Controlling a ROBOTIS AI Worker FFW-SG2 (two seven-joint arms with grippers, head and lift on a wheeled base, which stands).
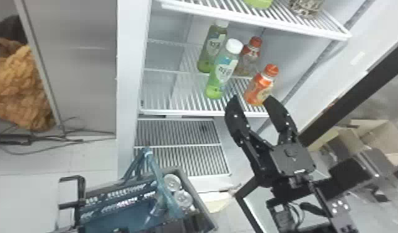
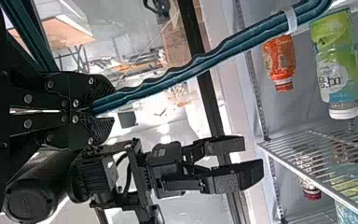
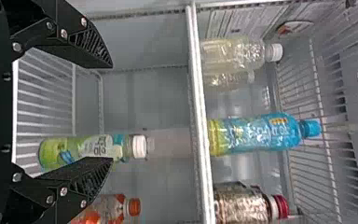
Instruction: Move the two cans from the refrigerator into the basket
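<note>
White refrigerator (image 1: 130, 62); printed bottle labels (image 1: 224, 69). Black right gripper (image 1: 252, 98), spread, by wire-shelf edge (image 1: 189, 112); gap to grey-rimmed basket (image 1: 196, 193). Black left gripper (image 2: 103, 109) pinching teal strap (image 2: 168, 83). Inside basket, apparently upright: two silver-topped cans (image 1: 172, 182).

The lower parts of the cans (image 1: 172, 182) are hidden; the head view's bottom edge crops the basket (image 1: 200, 200).

Bright — pale glare on grey panel (image 1: 86, 62).
</note>
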